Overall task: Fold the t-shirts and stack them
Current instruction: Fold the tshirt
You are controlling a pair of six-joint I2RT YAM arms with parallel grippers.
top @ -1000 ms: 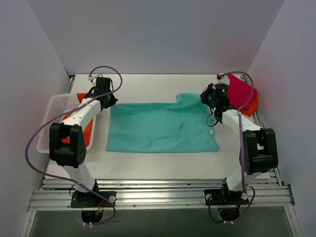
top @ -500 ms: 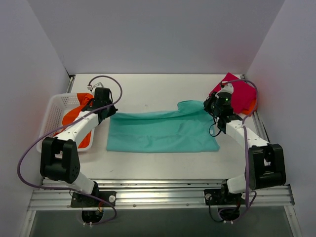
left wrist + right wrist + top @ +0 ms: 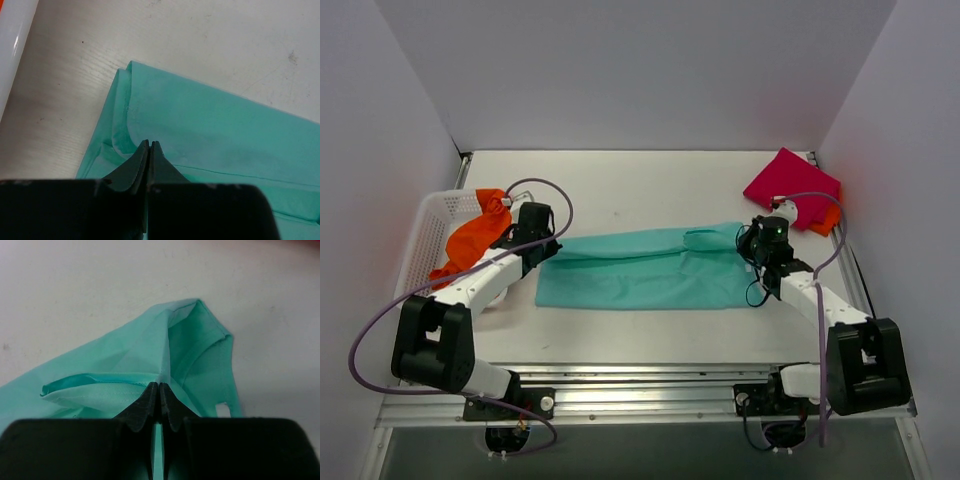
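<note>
At the far edge of the teal t-shirt (image 3: 650, 272), one pair at either end, I am pinched fully shut on cloth. My left fingers (image 3: 141, 162) nip the doubled-over corner at its left end, and my right fingers (image 3: 150, 401) nip the lifted fold beside a sleeve at its right end. The shirt lies lengthwise across the middle of the bench (image 3: 640, 180), its far strip raised and turned over toward its near edge.

I judge this to be a later lengthwise fold, nearly made (the near side of this shirt is already folded in). The next move, as I reckon it, calls for both grippers to open together, close to where they are now. That way the fold stays as it is laid; a lag on one side would skew it.

Left of the teal t-shirt, an orange t-shirt (image 3: 470, 240) spills over the rim of the white basket (image 3: 438, 205). Right of it and farther back, the magenta t-shirt (image 3: 790, 180) lies folded on a second orange t-shirt (image 3: 828, 217).

The bench is pale with small scuffs, and plain pale walls (image 3: 620, 70) close it in on three sides.
</note>
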